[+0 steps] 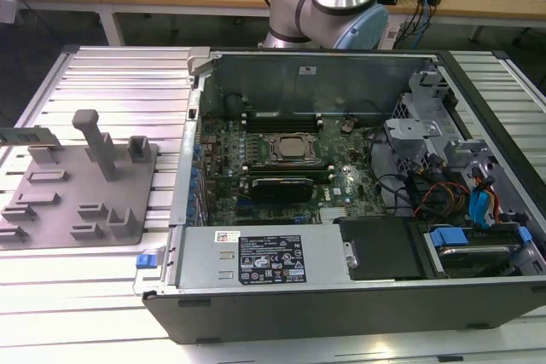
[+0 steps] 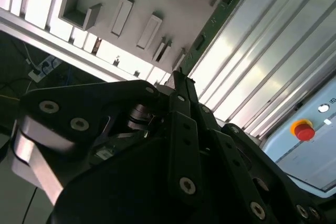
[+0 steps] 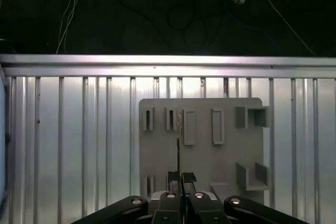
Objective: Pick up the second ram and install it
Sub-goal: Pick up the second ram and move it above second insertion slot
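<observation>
Held on edge in the jaws above the grey holder plate [image 1: 77, 202], at the exterior view's left, the green memory stick [image 1: 26, 135] [image 3: 179, 145] [image 2: 210, 27] touches nothing else. In both wrist views the jaws are closed on it. An open computer case [image 1: 341, 168] sits beside the plate on the ridged desk [image 1: 119, 83].

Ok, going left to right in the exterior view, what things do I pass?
Second ram, tall grey post, blue latch, processor socket, black cover plate, blue drive handle.
</observation>
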